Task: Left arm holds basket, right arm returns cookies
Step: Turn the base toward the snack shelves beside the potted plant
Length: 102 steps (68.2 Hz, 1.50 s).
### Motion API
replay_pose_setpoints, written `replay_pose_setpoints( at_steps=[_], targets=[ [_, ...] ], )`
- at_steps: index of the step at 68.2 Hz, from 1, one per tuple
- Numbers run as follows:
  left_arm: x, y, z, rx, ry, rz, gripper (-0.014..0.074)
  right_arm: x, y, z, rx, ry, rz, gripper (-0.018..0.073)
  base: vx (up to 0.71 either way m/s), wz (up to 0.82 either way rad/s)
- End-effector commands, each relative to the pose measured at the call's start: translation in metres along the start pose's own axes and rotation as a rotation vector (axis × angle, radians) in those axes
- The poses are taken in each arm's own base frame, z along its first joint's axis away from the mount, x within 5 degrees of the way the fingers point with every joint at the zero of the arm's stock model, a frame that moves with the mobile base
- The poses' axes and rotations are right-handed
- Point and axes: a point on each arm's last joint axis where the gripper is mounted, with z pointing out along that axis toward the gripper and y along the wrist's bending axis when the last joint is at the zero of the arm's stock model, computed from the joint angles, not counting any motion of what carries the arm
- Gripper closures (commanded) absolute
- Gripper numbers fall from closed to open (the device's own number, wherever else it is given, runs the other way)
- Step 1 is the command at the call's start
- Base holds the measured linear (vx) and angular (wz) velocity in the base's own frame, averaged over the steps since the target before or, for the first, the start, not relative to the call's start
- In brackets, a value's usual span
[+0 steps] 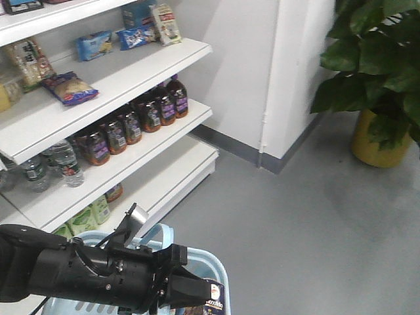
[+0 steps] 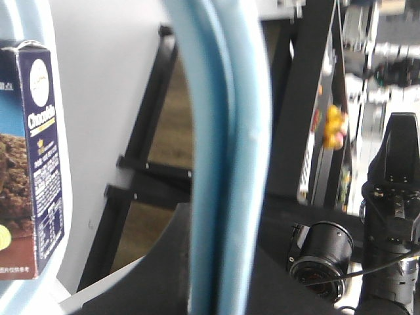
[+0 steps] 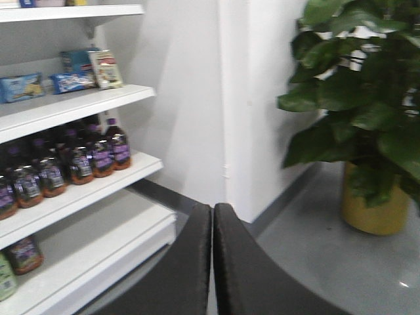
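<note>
left gripper (image 1: pixel 191 291), at the end of the bulky left arm (image 1: pixel 79 272), sits over the basket (image 1: pixel 209 261), and the curved handle (image 2: pixel 226 164) runs right across its wrist view. its fingers are hidden there, so i cannot tell whether it is clamped on the handle or only beside it. just beyond its tip and a little to its right, the cookies (image 2: pixel 33 164) stand on end inside the basket against the rim, not yet taken out. right gripper (image 3: pixel 212 213) is pressed fully closed with nothing between its fingers, and it points away from the basket toward the shelving and the wall corner. as i read it, the step in hand is the move to the shelves, with the reach for the box still to come. the right gripper would need to spread its fingers first, turn down toward the basket and come in clear of the handle and the left arm. it should then take the box across its narrow faces and lift straight up before swinging out, while the left side holds the basket level. left of the right gripper, white shelves (image 3: pixel 79 105) carry snack packets (image 3: pixel 85 69) above and dark bottles (image 3: pixel 79 161) below; the snack level looks the likely home. ahead of it is a plain white wall (image 3: pixel 190 98), below it a smooth grey floor (image 3: pixel 308 262). to its right a plant (image 3: pixel 354 98) in a yellow pot (image 3: pixel 371 210) stands near enough to mind on a wide swing.
</note>
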Motion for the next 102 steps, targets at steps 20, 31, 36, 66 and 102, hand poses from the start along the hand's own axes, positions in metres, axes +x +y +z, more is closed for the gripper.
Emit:
replay_pose_setpoints(
  at_steps=[20, 31, 36, 66, 102],
  targets=[
    [0.0000, -0.0208, -0.0067, 0.111, -0.005, 0.017, 0.0604, -0.0074, 0.0004, -0.0010, -0.005, -0.081, -0.008, 0.0568, 0.17, 0.59],
    [0.0000, -0.0208, -0.0067, 0.111, -0.005, 0.017, 0.0604, -0.0074, 0.0004, -0.0010, -0.005, -0.081, -0.008, 0.0568, 0.16, 0.65],
    [0.0000, -0.0208, -0.0067, 0.111, -0.005, 0.017, 0.0604, -0.0074, 0.0004, -0.0010, -0.005, -0.081, -0.008, 0.0568, 0.16, 0.63],
    [0.0000, -0.0208, -0.0067, 0.111, -0.005, 0.017, 0.0604, -0.0074, 0.0004, -0.0010, -0.005, -0.081, -0.008, 0.0568, 0.13, 0.51],
    [0.0000, -0.0208, -0.0067, 0.111, -0.005, 0.017, 0.0604, -0.0074, 0.0004, -0.0010, -0.005, -0.081, -0.008, 0.0568, 0.11, 0.28]
  ],
)
